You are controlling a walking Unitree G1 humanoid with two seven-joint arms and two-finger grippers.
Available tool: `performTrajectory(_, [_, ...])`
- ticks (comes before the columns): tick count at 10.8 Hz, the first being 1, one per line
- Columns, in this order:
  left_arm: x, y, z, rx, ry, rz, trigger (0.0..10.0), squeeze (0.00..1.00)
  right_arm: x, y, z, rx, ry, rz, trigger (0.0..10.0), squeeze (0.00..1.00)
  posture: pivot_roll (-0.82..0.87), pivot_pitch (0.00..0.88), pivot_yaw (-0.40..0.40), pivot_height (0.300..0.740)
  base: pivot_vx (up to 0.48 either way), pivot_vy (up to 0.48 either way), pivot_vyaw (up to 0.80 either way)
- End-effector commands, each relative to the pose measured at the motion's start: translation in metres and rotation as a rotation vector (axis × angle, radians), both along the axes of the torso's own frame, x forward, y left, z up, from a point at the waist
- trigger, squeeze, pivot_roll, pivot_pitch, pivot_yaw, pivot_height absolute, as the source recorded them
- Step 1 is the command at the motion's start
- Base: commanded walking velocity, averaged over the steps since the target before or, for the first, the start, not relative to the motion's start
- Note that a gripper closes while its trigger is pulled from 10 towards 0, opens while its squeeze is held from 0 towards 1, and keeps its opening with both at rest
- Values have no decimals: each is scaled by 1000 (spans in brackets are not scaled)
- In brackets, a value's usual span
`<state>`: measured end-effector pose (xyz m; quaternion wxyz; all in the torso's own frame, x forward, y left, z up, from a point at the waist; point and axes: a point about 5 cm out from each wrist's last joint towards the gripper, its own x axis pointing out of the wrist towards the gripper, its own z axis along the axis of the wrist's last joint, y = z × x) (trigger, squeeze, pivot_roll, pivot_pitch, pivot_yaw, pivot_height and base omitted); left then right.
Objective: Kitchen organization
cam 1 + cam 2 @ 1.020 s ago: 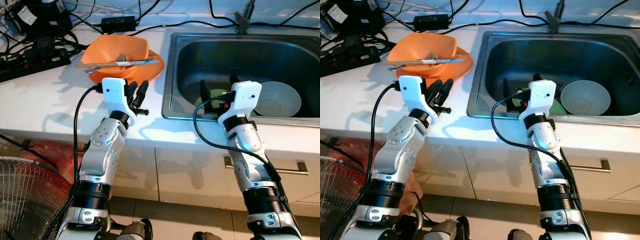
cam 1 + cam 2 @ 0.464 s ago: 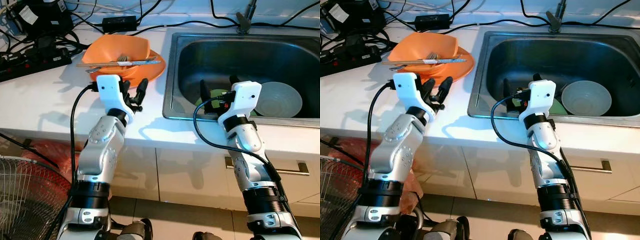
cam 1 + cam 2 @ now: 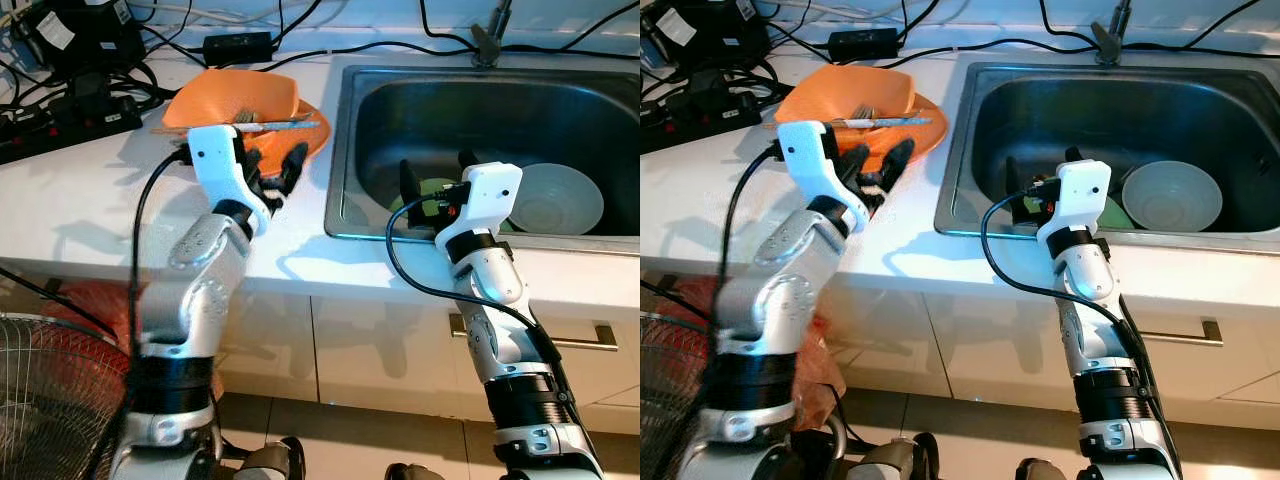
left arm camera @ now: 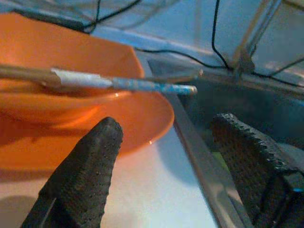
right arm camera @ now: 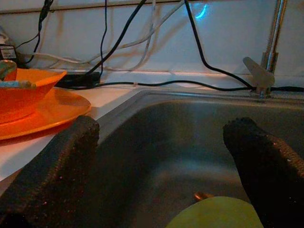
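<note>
On the white surface (image 3: pixel 80 190) sit one orange bowl (image 3: pixel 232 98) on one orange plate (image 3: pixel 310 138), with chopsticks (image 3: pixel 240 126) across the bowl. The left pincer (image 3: pixel 275 170), fingers spread, hovers at the plate's near edge. The right pincer (image 3: pixel 432 178), also spread, hangs over the sink (image 3: pixel 345 150), which holds one white bowl (image 3: pixel 560 198) and one green item (image 3: pixel 432 188).

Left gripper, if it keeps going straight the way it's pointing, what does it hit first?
Probably the orange bowl or the chopsticks across it: the left gripper, fingers open, points at them low over the counter. The plate's near rim sits lower.
</note>
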<state>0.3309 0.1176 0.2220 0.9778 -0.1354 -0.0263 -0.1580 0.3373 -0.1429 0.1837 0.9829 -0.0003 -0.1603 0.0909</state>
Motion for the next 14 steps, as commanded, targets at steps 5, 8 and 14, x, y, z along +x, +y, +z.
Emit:
performTrajectory(5, [-17, 62, -20, 180, 102, 57, 10000, 0, 1, 4, -3, -1, 13, 21, 10000, 0, 93, 123, 62, 740, 0, 0, 0])
performTrajectory(8, [-19, 95, -23, 188, 169, 64, 10000, 0, 2, 4, -3, -4, 18, 26, 10000, 0, 106, 133, 54, 740, 0, 0, 0])
performTrajectory(14, [-3, 95, -23, -225, 256, -4, 10000, 0, 2, 1, -1, -13, 15, 25, 10000, 0, 94, 141, 44, 740, 0, 0, 0])
